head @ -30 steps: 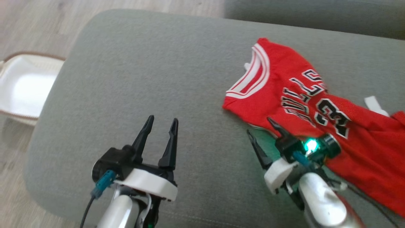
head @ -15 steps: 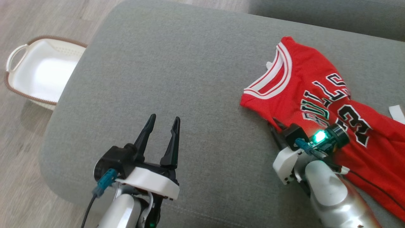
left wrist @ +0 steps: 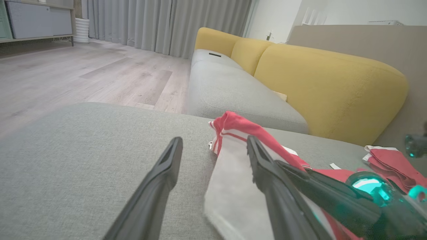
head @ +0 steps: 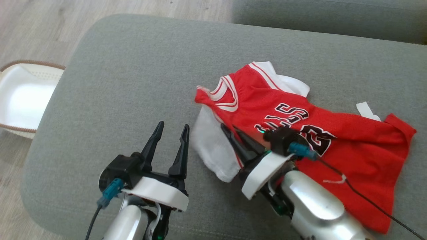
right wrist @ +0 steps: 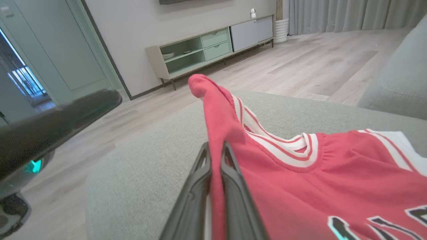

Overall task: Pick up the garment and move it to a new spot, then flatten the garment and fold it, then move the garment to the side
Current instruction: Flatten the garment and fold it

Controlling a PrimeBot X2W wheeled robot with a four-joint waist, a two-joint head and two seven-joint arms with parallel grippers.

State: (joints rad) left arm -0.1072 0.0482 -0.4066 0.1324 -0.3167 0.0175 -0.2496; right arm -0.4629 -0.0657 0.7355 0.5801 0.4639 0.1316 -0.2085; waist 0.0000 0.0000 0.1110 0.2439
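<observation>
- Garment (head: 333,146): a red jersey with a white-striped collar and black lettering. It lies rumpled on the right half of the grey cushion (head: 133,76), with the collar end toward the middle and the hem toward the head view's right edge.
- Right gripper (head: 228,128): clamped on the garment's edge near the collar. In the right wrist view its two fingers (right wrist: 233,186) stand almost together with a fold of red cloth between them, and the cloth rises in a peak above the tips.
- White sleeve of the garment: below the collar and hanging from the lifted red edge between the two grippers.
- Left gripper (head: 172,126): fingers spread and nothing between them, over bare cushion just left of the white flap. In the left wrist view one finger (left wrist: 267,173) overlaps the flap (I cannot tell whether it touches).
- Small white tag (head: 367,111): on the cushion just beyond the garment's far edge.
- White basket (head: 20,96) with a brown rim: on the wooden floor (head: 33,26) beside the cushion's left end.
- Yellow backrest (left wrist: 317,76): behind a further grey seat in the left wrist view.
</observation>
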